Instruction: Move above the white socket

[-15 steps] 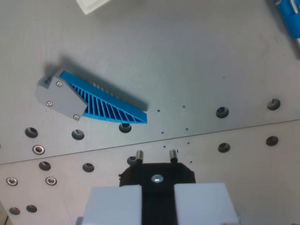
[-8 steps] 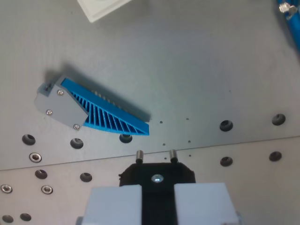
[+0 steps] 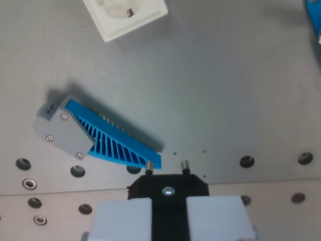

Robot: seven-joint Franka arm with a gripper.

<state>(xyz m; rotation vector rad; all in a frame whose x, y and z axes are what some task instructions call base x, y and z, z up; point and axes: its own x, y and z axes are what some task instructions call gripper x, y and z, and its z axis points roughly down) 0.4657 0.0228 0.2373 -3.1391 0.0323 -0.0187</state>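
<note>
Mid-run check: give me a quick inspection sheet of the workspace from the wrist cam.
Surface: grey metal plate with bolt holes along the lower part.
Job's things: white socket at the top edge, partly cut off.
Clutter: blue finned part with a grey cap, lying flat; a blue thing at the right edge, unclear.
Gripper: gripper at bottom centre, holding a black plug; not over the socket.
Cables: nothing seen.
Surroundings: nothing seen.
</note>
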